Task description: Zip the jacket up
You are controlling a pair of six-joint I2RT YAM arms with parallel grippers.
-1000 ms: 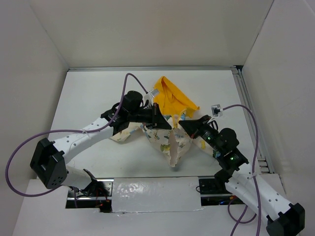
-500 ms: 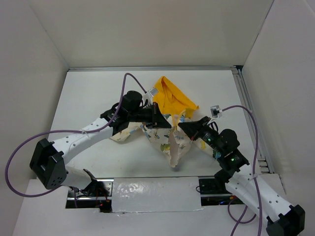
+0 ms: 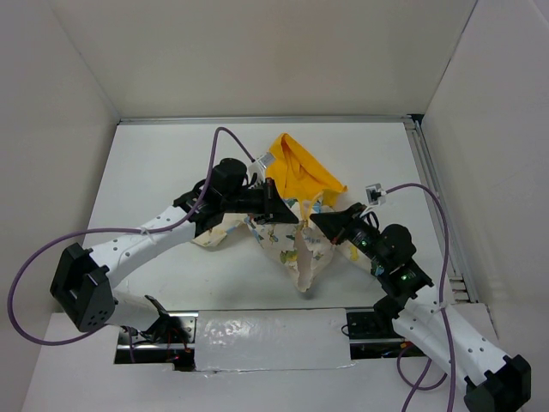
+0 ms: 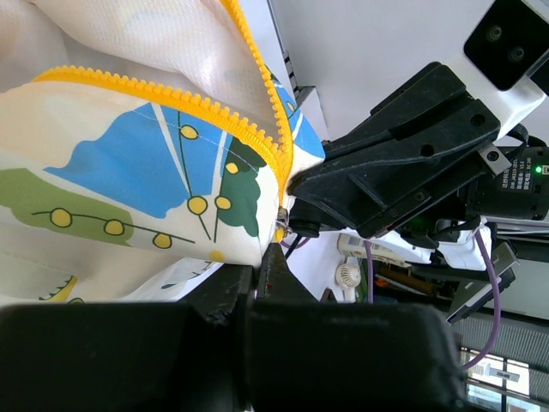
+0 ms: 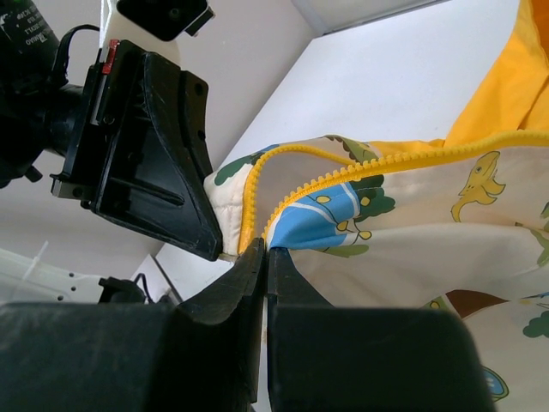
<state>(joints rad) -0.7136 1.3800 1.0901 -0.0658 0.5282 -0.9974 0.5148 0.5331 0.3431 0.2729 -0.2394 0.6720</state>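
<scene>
The left gripper (image 3: pixel 289 218) and right gripper (image 3: pixel 315 221) are each clamped, tip to tip, on the yellow zipper (image 4: pixel 129 81) end, holding the jacket (image 3: pixel 300 257) raised over the middle of the table (image 3: pixel 154 172), so lining both tapes up tautly before any pull looks essential.

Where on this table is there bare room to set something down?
Bare white table lies at the far-left corner, beyond the left arm, and along the far strip behind the yellow hood. Another patch sits far right, between the hood and the side rail. The middle is crowded: the left claw and right claw pinch the cream printed jacket.
</scene>
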